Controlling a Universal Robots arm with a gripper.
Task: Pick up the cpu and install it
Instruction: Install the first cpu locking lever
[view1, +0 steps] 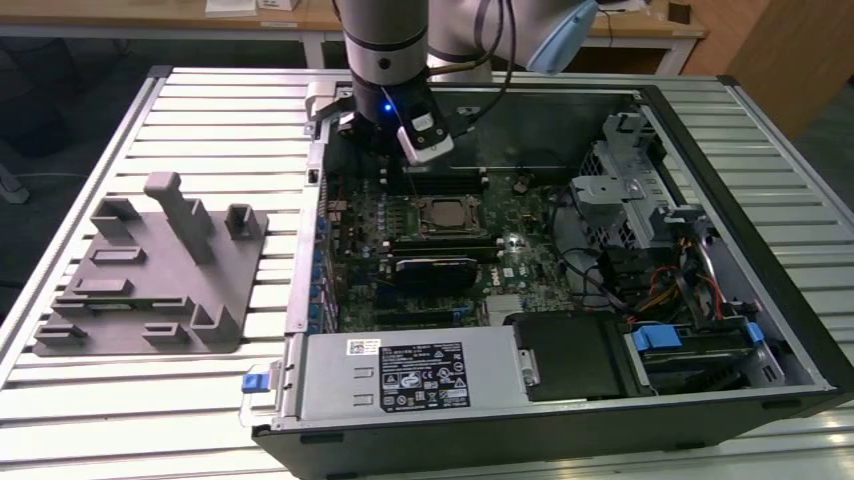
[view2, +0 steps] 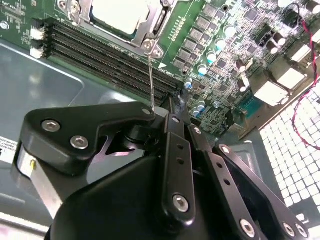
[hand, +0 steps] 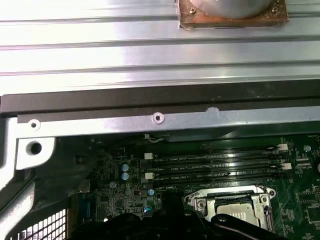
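Note:
The cpu (view1: 445, 214) lies flat in its socket on the green motherboard (view1: 521, 260), inside the metal socket frame; it also appears in both wrist views (view2: 121, 14) (hand: 241, 216). My gripper (view1: 416, 168) hangs just behind the socket, toward the case's back wall. In the second wrist view the gripper (view2: 165, 110) has its black links drawn together at the tip, shut on the thin wire socket lever (view2: 151, 75), which rises at a slant from the socket's corner up to that tip.
The open computer case (view1: 747, 120) lies on a slatted metal table (view1: 200, 120). A grey fixture (view1: 147, 270) stands on the exterior view's left. Memory slots (view2: 105, 57) run beside the socket. A power supply (view1: 400, 375) and a drive cage (view1: 641, 200) crowd the case.

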